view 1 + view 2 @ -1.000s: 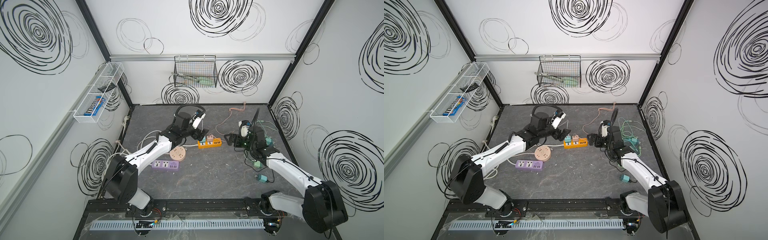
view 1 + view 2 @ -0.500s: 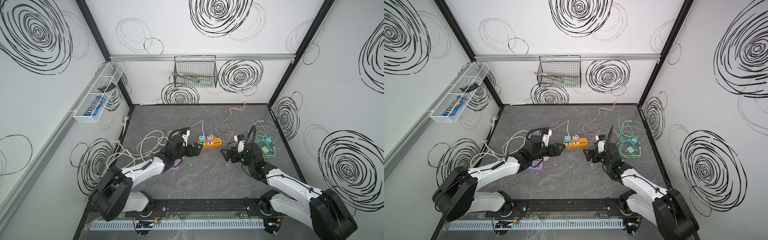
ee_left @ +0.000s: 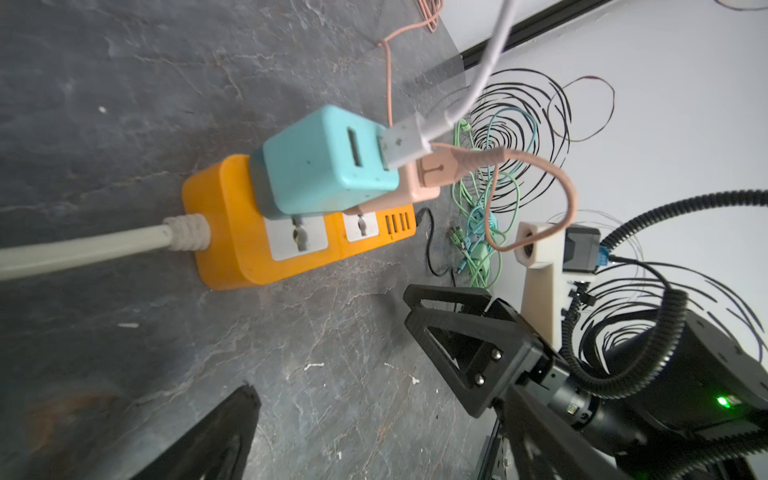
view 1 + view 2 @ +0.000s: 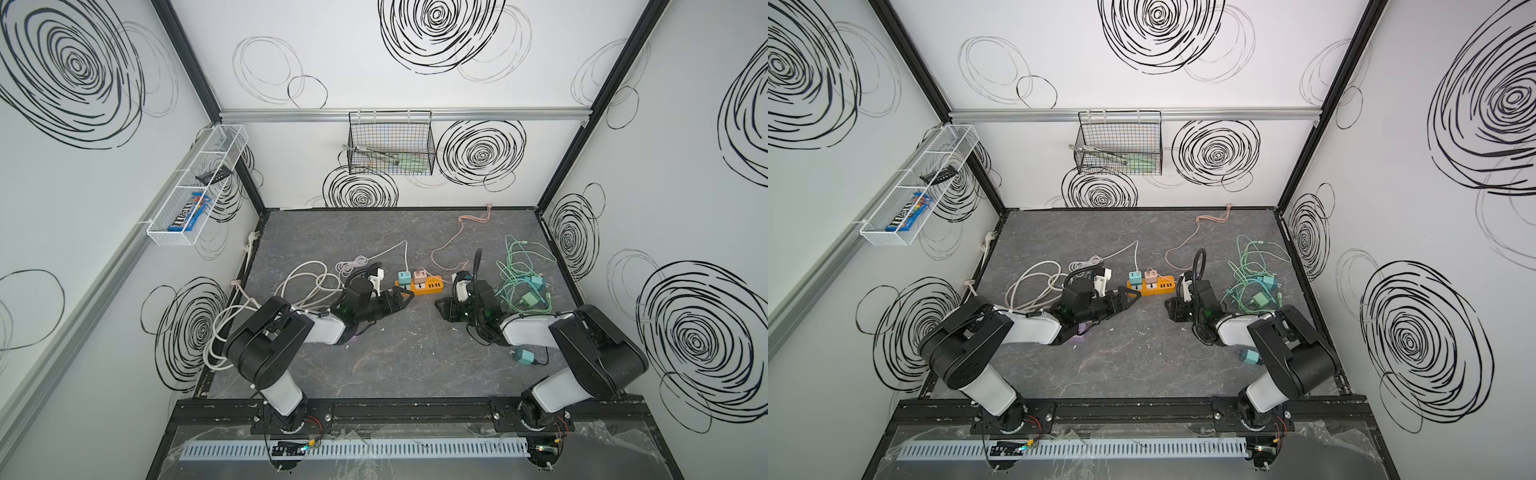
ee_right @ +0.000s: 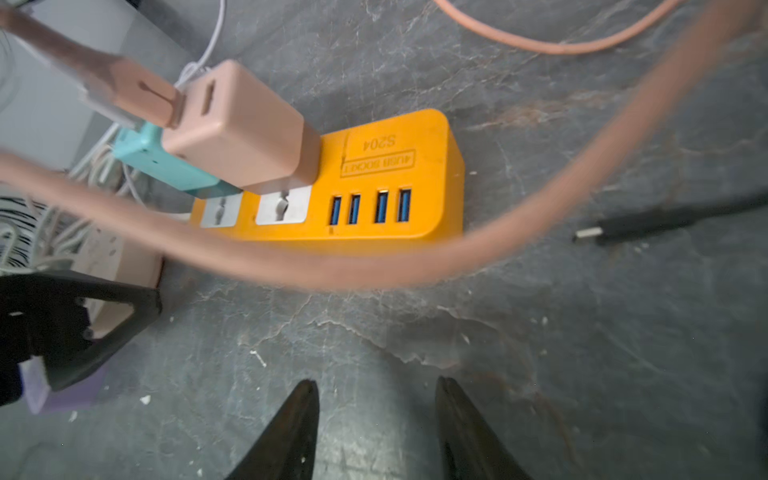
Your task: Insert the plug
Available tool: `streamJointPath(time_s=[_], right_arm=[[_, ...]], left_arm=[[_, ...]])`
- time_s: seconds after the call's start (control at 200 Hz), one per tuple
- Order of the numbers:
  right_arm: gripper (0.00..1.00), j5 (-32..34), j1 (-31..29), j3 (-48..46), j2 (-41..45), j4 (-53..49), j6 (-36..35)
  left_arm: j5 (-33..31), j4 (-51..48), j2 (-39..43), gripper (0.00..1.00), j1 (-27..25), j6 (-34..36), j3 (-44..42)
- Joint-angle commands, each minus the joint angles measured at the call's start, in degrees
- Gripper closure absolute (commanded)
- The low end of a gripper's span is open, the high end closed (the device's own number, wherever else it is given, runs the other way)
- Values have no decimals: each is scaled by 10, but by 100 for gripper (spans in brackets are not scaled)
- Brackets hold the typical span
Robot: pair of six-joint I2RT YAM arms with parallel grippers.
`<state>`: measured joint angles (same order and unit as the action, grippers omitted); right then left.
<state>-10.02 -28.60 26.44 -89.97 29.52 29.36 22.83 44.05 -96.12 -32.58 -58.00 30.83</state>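
Lowered toward tabletop since earlier: left end effector gaping, right end effector narrowly apart, empty; teal plug, pink plug seated in orange strip

Two white-and-black robot arms.
The left arm and right arm have white shells and round black joints. The right gripper has hollow black triangular fingers fixed by two silver screws; behind it sit a ribbed black hose, a cream bracket and a small green light.
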Motion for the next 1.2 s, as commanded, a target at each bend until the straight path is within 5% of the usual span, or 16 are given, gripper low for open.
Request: streamJointPath(time_s=[0.0,0.595,1.196], right_arm=[[60,16,-1,24,-40,55,31],[66,53,4,162,-227,90,47],[62,27,22,333,-342,27,63]], left_arm=[[-5,69,-27,4,8,-16,1],[-52,44,-167,4,79,70,135],[-58,-154,-300,4,127,189,387]])
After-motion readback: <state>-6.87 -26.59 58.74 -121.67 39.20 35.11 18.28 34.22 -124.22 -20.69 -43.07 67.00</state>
